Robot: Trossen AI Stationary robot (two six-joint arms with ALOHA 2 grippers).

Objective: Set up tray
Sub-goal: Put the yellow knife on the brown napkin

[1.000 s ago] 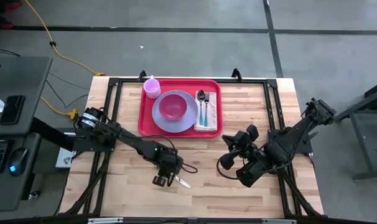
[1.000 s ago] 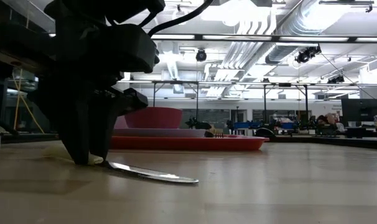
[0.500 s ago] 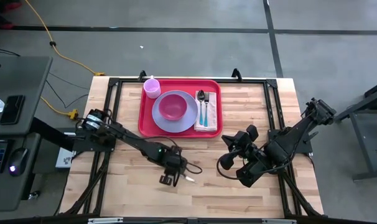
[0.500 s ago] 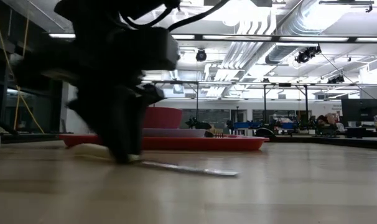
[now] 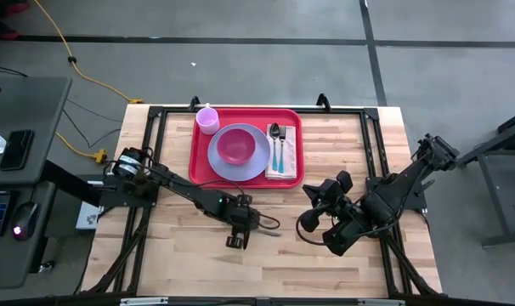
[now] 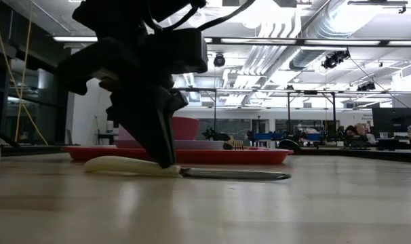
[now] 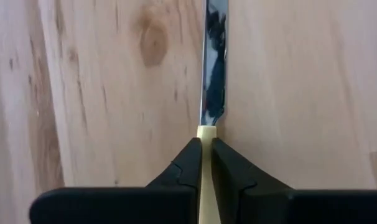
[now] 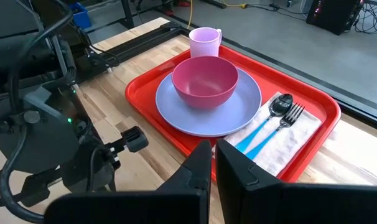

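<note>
The red tray is lying at the far middle of the wooden worktop, with its long side running across. On it, a lavender plate is carrying a pink bowl; a pale pink cup is standing in the tray's far left corner, touching neither the plate nor the bowl. Along the tray's right side a white napkin is bearing a spoon and a fork, both with light blue handles, lying side by side.

The left pincer is reaching down to the bare worktop in front of the tray, well apart from it. Its two dark fingers are pressing together on the cream handle of a table knife. The knife is lying flat on the wood, its shiny blade pointing away from the pincer.

The right pincer is waiting above the worktop's near right part, its fingers closed together on nothing, aimed toward the tray.
</note>
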